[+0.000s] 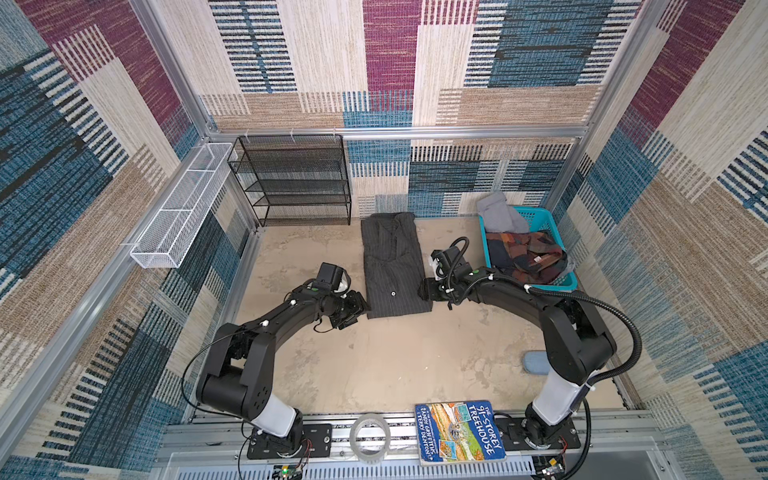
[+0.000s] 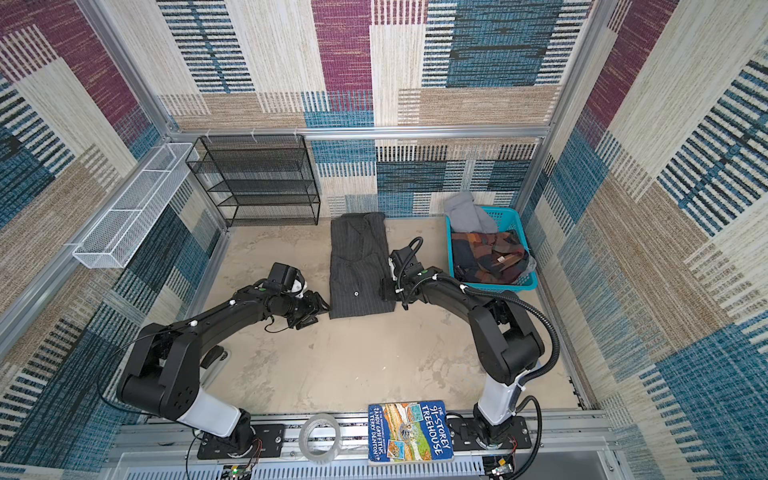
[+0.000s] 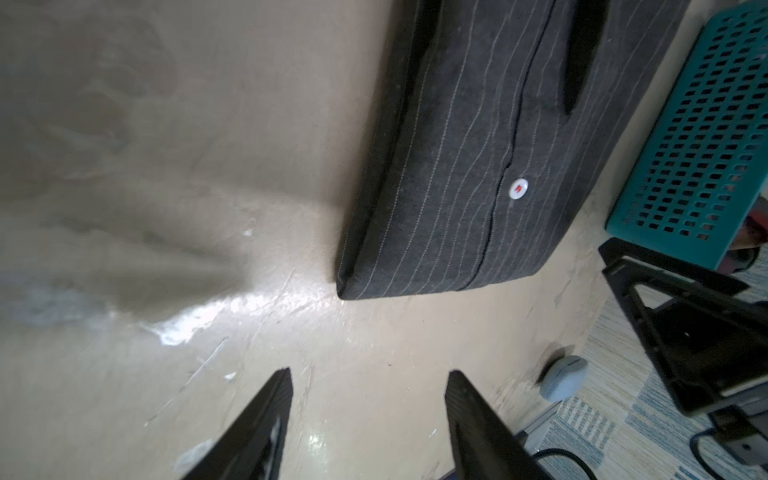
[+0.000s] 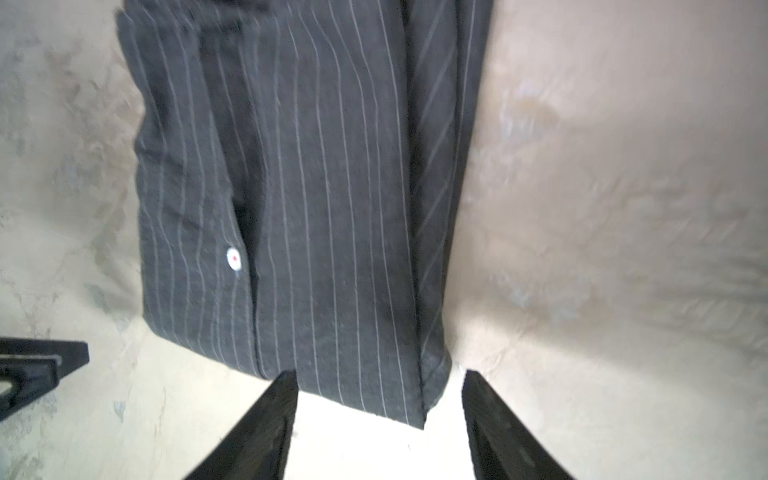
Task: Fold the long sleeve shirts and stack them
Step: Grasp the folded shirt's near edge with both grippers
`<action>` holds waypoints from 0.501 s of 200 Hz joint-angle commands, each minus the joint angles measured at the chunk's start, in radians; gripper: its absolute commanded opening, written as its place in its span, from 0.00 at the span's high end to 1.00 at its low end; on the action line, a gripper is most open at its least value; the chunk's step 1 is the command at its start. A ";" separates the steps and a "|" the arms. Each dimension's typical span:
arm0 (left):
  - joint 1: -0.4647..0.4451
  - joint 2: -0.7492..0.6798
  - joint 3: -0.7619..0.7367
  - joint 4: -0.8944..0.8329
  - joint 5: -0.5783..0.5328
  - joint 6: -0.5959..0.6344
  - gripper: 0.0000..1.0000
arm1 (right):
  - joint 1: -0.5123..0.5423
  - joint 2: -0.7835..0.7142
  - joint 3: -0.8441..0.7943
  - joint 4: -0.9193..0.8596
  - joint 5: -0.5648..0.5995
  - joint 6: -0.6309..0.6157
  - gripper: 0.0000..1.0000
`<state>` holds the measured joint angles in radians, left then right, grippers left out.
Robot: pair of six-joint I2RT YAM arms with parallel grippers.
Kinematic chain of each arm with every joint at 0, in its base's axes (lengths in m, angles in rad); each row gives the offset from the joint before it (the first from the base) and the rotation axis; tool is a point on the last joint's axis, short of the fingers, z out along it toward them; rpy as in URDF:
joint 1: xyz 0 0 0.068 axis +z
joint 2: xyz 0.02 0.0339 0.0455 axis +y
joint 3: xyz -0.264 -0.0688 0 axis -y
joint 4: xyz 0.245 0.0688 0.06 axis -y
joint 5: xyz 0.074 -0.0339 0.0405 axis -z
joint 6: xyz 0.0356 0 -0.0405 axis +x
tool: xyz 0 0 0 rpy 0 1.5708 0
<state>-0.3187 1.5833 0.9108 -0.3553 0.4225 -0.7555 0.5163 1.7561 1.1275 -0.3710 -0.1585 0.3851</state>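
A charcoal pinstriped long sleeve shirt [image 1: 395, 266] [image 2: 359, 266] lies folded into a long narrow strip in the middle of the table, its buttoned front facing up. My left gripper [image 1: 361, 309] [image 3: 370, 372] stands open just off the strip's near left corner, with only bare table between its fingers. In the left wrist view the shirt [image 3: 478, 166] lies ahead of them. My right gripper [image 1: 426, 291] [image 4: 380, 374] is open at the near right corner. There the shirt's [image 4: 311, 187] hem corner lies loose between the fingertips.
A teal basket [image 1: 569, 282] [image 3: 706, 124] at the right rear holds a plaid garment [image 1: 523, 253] and a grey one [image 1: 498, 212]. At the back left are a black mesh shelf [image 1: 291, 178] and a white wire tray [image 1: 183, 208]. A book [image 1: 459, 432] and a tape roll [image 1: 370, 436] lie on the front rail.
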 commanded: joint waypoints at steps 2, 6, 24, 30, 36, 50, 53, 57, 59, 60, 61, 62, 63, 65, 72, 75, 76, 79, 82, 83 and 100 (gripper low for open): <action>-0.017 0.047 0.010 0.067 0.005 0.048 0.38 | -0.011 -0.003 -0.045 0.118 -0.088 0.046 0.32; -0.019 0.056 0.012 0.074 0.008 0.049 0.38 | -0.017 0.001 -0.051 0.130 -0.101 0.047 0.32; -0.028 0.090 0.018 0.101 0.005 0.043 0.39 | -0.030 0.019 -0.073 0.165 -0.144 0.052 0.32; -0.032 0.098 0.020 0.106 0.002 0.039 0.39 | -0.034 0.027 -0.078 0.172 -0.153 0.054 0.32; -0.034 0.109 0.023 0.113 0.001 0.035 0.40 | -0.038 0.037 -0.080 0.179 -0.159 0.054 0.32; -0.038 0.128 0.027 0.123 -0.007 0.024 0.42 | -0.044 0.060 -0.088 0.197 -0.171 0.054 0.32; -0.039 0.133 0.028 0.126 -0.010 0.021 0.42 | -0.045 0.066 -0.090 0.200 -0.173 0.055 0.32; -0.041 0.137 0.027 0.130 -0.013 0.017 0.43 | -0.047 0.073 -0.090 0.204 -0.175 0.056 0.33; -0.042 0.140 0.027 0.131 -0.014 0.015 0.43 | -0.047 0.077 -0.092 0.206 -0.176 0.055 0.33; -0.042 0.141 0.027 0.133 -0.014 0.015 0.43 | -0.047 0.078 -0.092 0.206 -0.177 0.055 0.33; -0.042 0.142 0.027 0.134 -0.014 0.015 0.43 | -0.047 0.080 -0.092 0.208 -0.177 0.056 0.33; -0.042 0.144 0.027 0.134 -0.016 0.013 0.43 | -0.047 0.082 -0.092 0.210 -0.177 0.056 0.33; -0.042 0.145 0.027 0.135 -0.017 0.012 0.44 | -0.047 0.083 -0.092 0.211 -0.177 0.057 0.33; -0.042 0.146 0.029 0.137 -0.018 0.010 0.44 | -0.048 0.086 -0.093 0.214 -0.179 0.057 0.33; -0.042 0.152 0.029 0.143 -0.021 0.005 0.45 | -0.048 0.096 -0.096 0.226 -0.187 0.058 0.35; -0.043 0.154 0.030 0.143 -0.024 0.003 0.45 | -0.048 0.100 -0.098 0.232 -0.191 0.060 0.35; -0.043 0.155 0.031 0.145 -0.025 0.003 0.45 | -0.048 0.101 -0.098 0.234 -0.193 0.060 0.36; -0.045 0.159 0.031 0.149 -0.026 -0.001 0.46 | -0.049 0.106 -0.098 0.241 -0.196 0.062 0.37; -0.045 0.161 0.031 0.152 -0.028 -0.003 0.47 | -0.048 0.109 -0.101 0.247 -0.201 0.063 0.38; -0.045 0.161 0.031 0.152 -0.029 -0.004 0.47 | -0.048 0.110 -0.102 0.247 -0.202 0.063 0.39; -0.044 0.179 0.039 0.166 -0.034 -0.019 0.57 | -0.048 0.127 -0.104 0.269 -0.229 0.072 0.50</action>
<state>-0.3626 1.7412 0.9394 -0.2165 0.4217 -0.7475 0.4690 1.8549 1.0328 -0.1215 -0.3386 0.4301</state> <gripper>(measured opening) 0.500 0.568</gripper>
